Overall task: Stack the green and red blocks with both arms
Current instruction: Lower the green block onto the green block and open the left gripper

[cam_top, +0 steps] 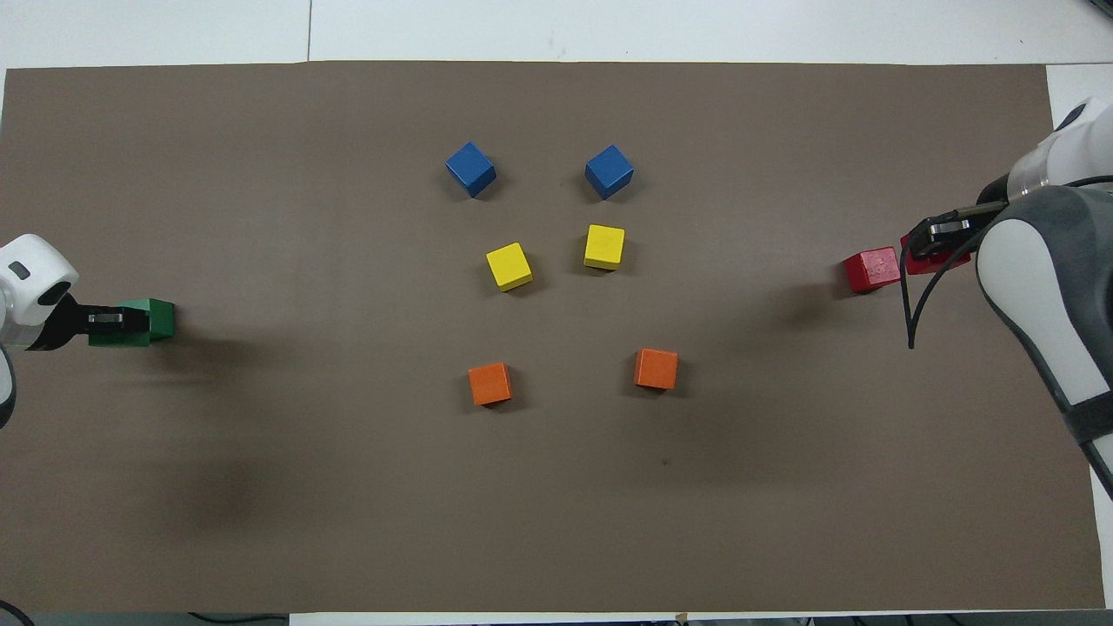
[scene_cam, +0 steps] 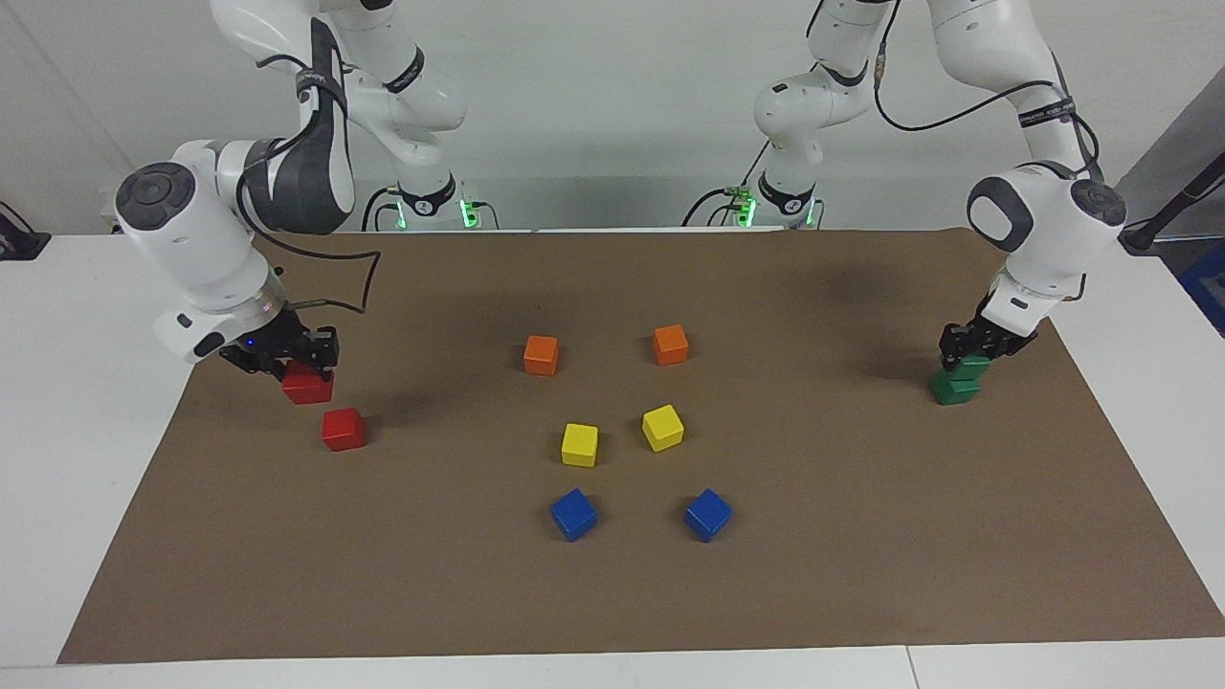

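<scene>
From my console, at the right arm's end of the table, the right gripper (scene_cam: 287,356) sits down on a bright red matte cube (scene_cam: 308,385), jaws seemingly pinching it; the second red cube (scene_cam: 344,428) rests just beside it, toward the middle of the table, so that stack is not built. At the left arm's end, the left gripper (scene_cam: 981,346) is at the upper dark green cube (scene_cam: 975,366), already atop the lower green cube (scene_cam: 955,388). I cannot tell whether those jaws grip or have released.
</scene>
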Robot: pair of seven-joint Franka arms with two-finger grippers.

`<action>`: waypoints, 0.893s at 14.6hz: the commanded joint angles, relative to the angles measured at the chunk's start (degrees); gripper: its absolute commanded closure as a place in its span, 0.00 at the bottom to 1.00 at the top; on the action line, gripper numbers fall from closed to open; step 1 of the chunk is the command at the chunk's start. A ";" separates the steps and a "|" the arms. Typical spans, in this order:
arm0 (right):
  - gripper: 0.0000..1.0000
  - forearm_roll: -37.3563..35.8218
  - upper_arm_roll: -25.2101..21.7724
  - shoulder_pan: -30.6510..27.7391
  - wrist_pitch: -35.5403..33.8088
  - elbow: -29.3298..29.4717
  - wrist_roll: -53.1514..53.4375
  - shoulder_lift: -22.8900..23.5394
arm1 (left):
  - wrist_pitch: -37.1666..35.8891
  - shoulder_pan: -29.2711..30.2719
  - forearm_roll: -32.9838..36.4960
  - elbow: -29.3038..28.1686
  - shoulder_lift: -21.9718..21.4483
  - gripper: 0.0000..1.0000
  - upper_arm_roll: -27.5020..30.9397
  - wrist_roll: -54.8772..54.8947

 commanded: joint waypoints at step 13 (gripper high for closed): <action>1.00 1.20 0.91 -0.81 16.52 -13.40 -0.67 -2.21 | 2.27 0.77 -1.03 -2.03 -1.45 0.00 -0.40 1.21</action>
